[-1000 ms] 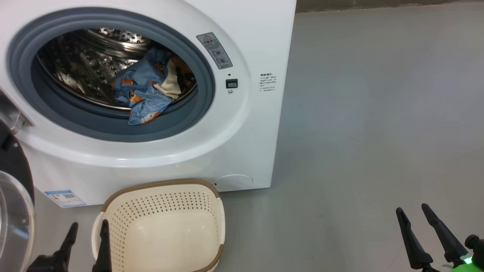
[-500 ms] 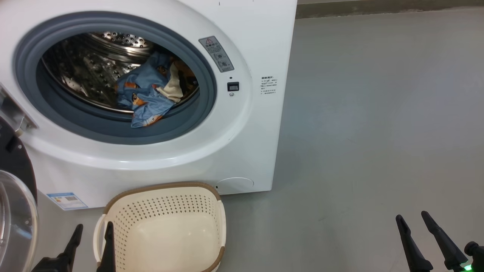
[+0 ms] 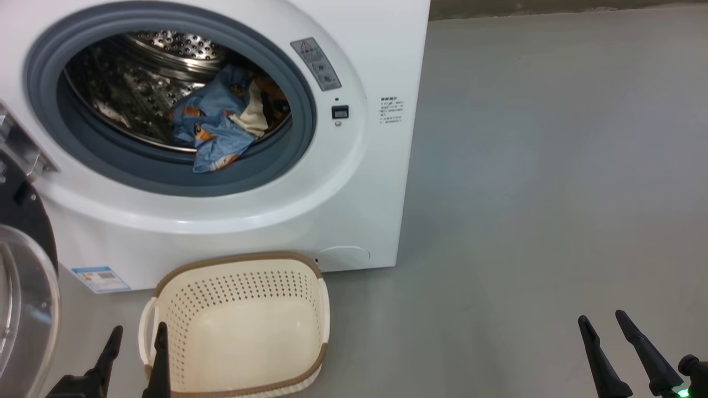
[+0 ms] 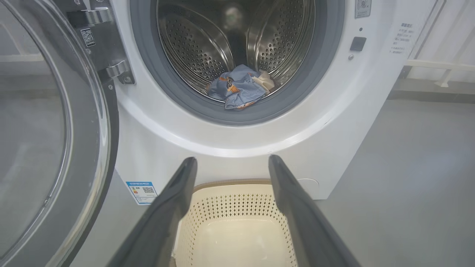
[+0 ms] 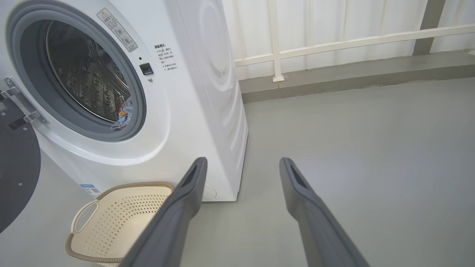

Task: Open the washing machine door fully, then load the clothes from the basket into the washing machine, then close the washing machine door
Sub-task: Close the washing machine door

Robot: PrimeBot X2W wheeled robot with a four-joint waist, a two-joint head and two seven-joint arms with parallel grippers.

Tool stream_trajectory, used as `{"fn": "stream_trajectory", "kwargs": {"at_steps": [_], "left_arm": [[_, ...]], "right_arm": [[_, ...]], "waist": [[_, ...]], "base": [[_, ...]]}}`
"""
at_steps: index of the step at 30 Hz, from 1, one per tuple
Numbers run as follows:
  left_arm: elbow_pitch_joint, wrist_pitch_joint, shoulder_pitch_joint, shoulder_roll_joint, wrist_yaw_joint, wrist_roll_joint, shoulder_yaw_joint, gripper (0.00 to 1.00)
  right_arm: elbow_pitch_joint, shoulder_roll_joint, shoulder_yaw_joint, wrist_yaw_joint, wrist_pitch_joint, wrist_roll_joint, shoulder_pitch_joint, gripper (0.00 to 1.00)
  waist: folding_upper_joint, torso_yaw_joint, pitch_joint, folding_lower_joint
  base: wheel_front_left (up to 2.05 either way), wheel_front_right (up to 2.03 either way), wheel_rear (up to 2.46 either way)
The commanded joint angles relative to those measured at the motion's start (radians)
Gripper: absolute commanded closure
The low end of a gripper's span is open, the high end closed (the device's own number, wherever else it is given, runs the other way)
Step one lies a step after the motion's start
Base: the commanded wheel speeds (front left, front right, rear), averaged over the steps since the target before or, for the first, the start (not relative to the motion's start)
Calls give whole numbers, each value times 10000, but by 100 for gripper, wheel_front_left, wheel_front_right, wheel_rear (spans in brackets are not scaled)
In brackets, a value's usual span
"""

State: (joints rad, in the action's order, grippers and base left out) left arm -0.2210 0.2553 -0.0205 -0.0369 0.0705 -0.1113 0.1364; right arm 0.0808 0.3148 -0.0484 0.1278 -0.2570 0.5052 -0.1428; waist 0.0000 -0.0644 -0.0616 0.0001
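Hovering low with the left gripper (image 3: pixel 139 330) spread wide and empty, just above the near left corner of the basket (image 3: pixel 238 261). Likewise with the right gripper (image 3: pixel 601 317): parted wide, holding nothing, well apart from everything over bare floor (image 3: pixel 525 193).

Finding the basket bare inside, set on the floor just in front of the washing machine (image 3: pixel 354 182). Spotting the clothes (image 3: pixel 218 130) inside the drum (image 4: pixel 193 48), low and toward the front, with one blue fold draped out onto the gasket (image 3: pixel 166 178). Judging the loading done and only the closing left.

Expect the washing machine door (image 3: pixel 25 298), swung open at the far left, to handle as a stiff, fairly heavy thing, with a glossy black rim likely to be slippery and a glass bowl best left alone. Better to push than to pinch, on the rim at the edge farthest from the hinge (image 4: pixel 111 66). Treat the clothes as light, soft and floppy. Probably worth tucking the stray fold back first, pinched at its hanging tip, to keep it out of the seal.

From the head view, getting both grippers at once and the fold's reach across the gasket. From the left wrist view, gaining the hinge, the door's clear bowl seen broadly, and the depth of the drum. From the right wrist view, gaining the machine's side, a white railing (image 5: pixel 334 40) behind, and the door's dark face at the left edge, with little of the clothes beyond a blue scrap at the gasket's lip.
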Motion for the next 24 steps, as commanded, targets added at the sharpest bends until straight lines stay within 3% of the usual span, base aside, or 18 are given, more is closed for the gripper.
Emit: {"fn": "stream_trajectory", "kwargs": {"at_steps": [1,8,17,24], "left_arm": [[309,65,146,-134,-65,-4,311,0],[478,65,114,-133,6,-60,253,0],[505,65,201,-133,1,-66,168,0],[593,65,144,-133,-340,-601,36,0]], "right_arm": [[-252,220,-118,29,-48,-53,84,0],[-280,200,-133,29,-48,-42,99,0],[-285,197,-99,29,-48,-36,151,0],[-315,216,-417,29,-48,-30,372,0]], "waist": [[0,5,-11,-1],[0,21,-1,-1],[0,108,-69,-1],[0,422,-105,-1]], "base": [[-150,150,0],[-98,98,0],[-11,11,0],[0,0,0]]}}
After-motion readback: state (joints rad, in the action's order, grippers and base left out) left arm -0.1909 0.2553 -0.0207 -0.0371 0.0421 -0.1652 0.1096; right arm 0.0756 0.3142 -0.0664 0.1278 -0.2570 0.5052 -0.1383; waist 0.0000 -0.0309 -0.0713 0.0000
